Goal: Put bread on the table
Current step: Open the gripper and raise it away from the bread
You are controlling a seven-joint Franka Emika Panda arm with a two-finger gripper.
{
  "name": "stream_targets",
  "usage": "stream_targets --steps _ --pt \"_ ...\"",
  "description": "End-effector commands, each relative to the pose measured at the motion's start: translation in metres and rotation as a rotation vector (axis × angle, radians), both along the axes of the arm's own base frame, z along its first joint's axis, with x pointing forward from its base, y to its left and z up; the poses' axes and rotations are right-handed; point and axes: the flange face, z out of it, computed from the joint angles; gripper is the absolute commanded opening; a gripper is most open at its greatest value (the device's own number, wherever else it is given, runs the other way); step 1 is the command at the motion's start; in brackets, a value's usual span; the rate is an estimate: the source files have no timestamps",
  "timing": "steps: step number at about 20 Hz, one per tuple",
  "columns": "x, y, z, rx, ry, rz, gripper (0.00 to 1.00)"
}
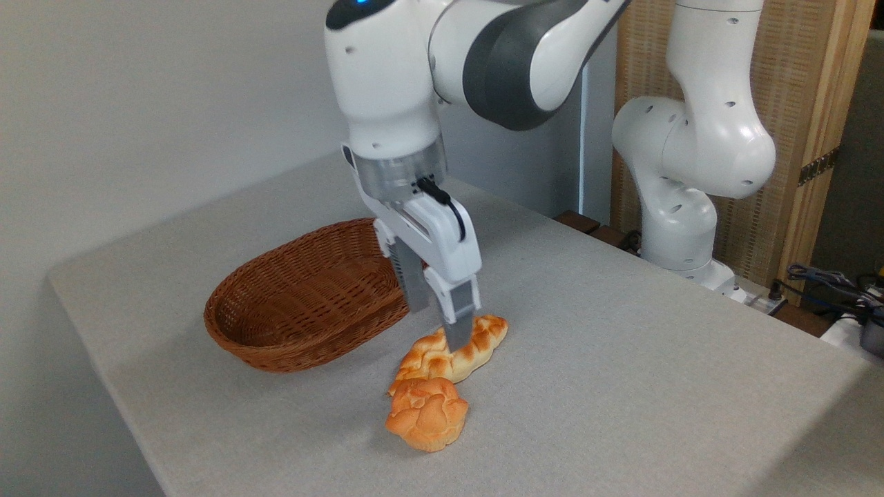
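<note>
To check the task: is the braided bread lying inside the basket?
No, the bread lies on the table, outside the basket.

text: none legible | labels: none | brands: none | numbers: 0 | signs: none
</note>
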Motion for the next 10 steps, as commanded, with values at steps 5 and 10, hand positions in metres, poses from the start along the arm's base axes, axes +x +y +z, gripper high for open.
stream_targets --steps 5,10 --pt "0.029 -0.023 0.052 -0.004 -0.214 0.121 1.00" --pt "0.045 -0.020 0.037 -0.001 -0.183 0.253 1.00"
